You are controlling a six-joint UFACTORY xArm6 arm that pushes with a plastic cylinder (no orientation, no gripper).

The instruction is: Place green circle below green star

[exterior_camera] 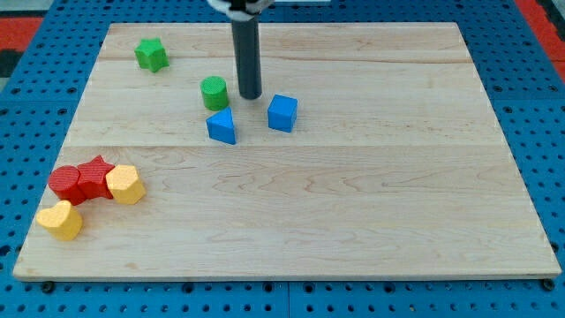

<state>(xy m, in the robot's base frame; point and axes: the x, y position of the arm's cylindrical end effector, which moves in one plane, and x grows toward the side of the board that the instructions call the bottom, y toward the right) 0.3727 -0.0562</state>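
The green circle (pixel 214 93) is a short green cylinder standing on the wooden board, left of centre in the upper part of the view. The green star (pixel 152 55) lies near the board's upper left corner, up and to the left of the circle. My tip (pixel 251 95) is the lower end of a dark rod coming down from the view's top. It rests on the board just right of the green circle, a small gap apart, and up and to the left of the blue cube.
A blue triangle (pixel 222 126) lies just below the green circle and a blue cube (pixel 282 112) to its right. At the lower left sit a red circle (pixel 66 184), a red star (pixel 94 177), a yellow hexagon (pixel 125 185) and a yellow heart (pixel 60 220).
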